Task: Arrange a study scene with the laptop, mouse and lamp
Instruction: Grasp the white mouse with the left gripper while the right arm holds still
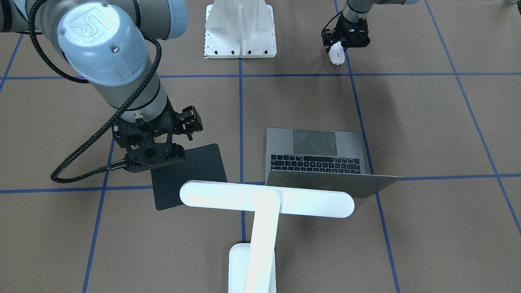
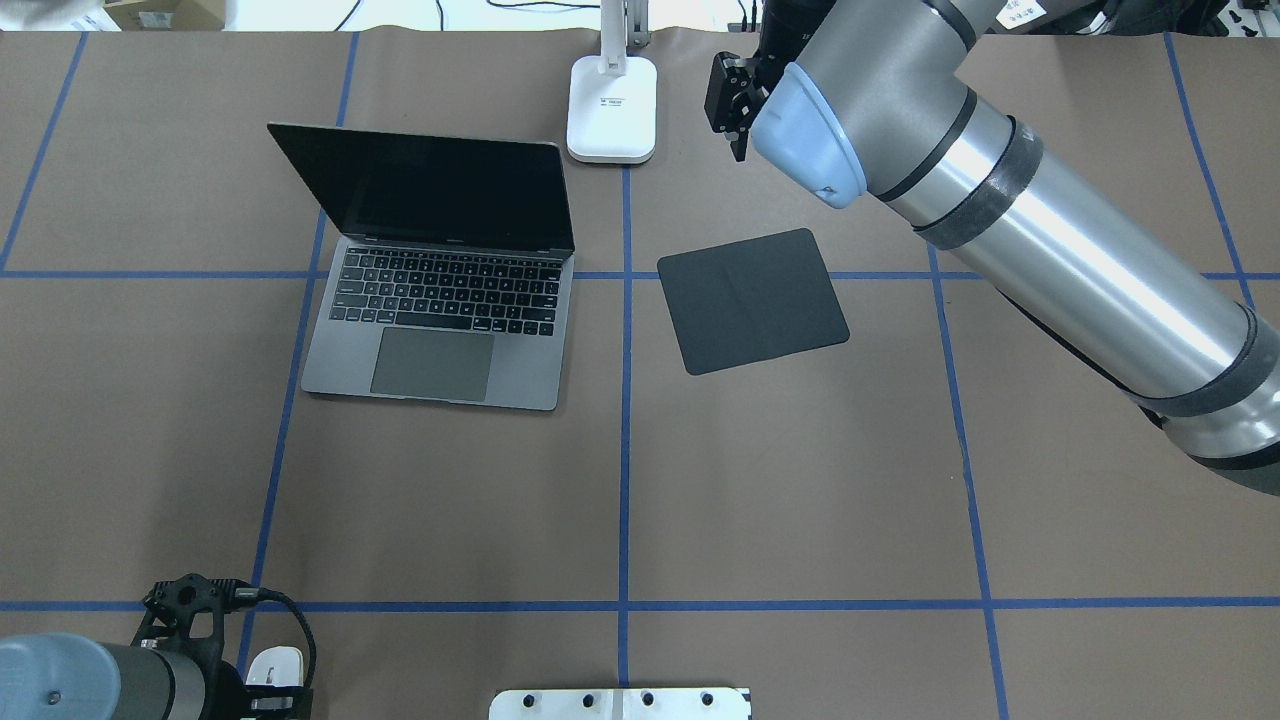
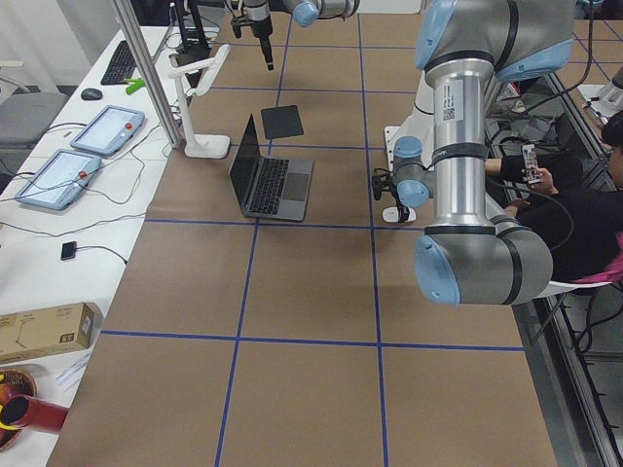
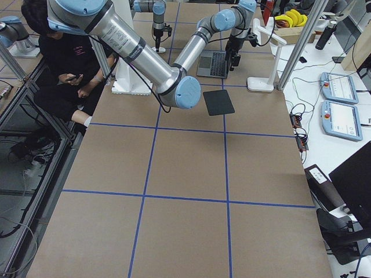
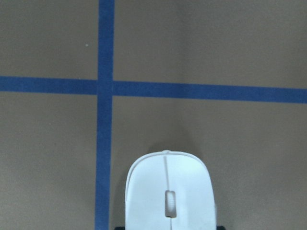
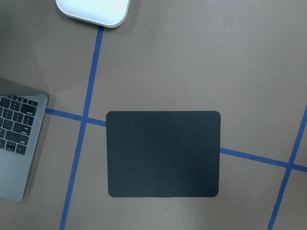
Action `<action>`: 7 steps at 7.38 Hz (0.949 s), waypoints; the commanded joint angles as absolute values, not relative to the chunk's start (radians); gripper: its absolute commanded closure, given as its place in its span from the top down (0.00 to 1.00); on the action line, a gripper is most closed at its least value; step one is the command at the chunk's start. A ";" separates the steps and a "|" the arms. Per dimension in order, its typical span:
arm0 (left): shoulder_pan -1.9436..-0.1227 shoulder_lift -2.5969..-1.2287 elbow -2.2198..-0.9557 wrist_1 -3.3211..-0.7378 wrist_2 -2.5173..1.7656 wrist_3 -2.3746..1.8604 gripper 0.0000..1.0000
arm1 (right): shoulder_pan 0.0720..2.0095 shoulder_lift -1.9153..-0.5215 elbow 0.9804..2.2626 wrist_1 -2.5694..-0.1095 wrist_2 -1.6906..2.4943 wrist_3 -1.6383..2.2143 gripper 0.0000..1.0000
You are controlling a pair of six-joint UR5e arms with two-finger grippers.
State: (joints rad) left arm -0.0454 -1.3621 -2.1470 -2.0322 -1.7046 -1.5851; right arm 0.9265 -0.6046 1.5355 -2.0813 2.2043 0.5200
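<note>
Wrists vertical, left gripper point(image 1: 341, 47) at mouse point(image 1: 336, 55), right gripper point(image 1: 152, 162) over black pad point(image 1: 197, 171), grips unclear

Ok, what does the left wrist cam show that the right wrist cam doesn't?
Only the left wrist view shows the mouse, at its bottom edge, just below a tape crossing. Only the right wrist view shows the pad, a corner of the laptop and part of the lamp's base. Both show the brown table and blue tape lines.
</note>
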 commanded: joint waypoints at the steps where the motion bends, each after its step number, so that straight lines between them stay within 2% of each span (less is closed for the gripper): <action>1: -0.049 -1.362 -2.158 -2.028 -1.706 -1.583 0.59 | 0.927 -0.606 1.536 -2.082 2.204 0.520 1.00; 3: -0.098 -1.362 -2.203 -2.013 -1.719 -1.571 0.59 | 0.928 -0.606 1.537 -2.080 2.206 0.519 1.00; 5: -0.226 -1.385 -2.209 -2.010 -1.785 -1.486 0.58 | 0.928 -0.618 1.552 -2.079 2.204 0.520 1.00; 6: -0.292 -1.449 -2.203 -1.962 -1.787 -1.401 0.58 | 0.928 -0.652 1.598 -2.077 2.186 0.520 1.00; 7: -0.331 -1.595 -2.194 -1.799 -1.787 -1.364 0.57 | 0.928 -0.670 1.614 -2.075 2.165 0.519 1.00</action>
State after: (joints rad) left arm -0.2669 -1.4589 -2.2019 -1.9404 -1.7823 -1.4322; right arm 0.9279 -0.6426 1.5835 -2.0774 2.1877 0.5195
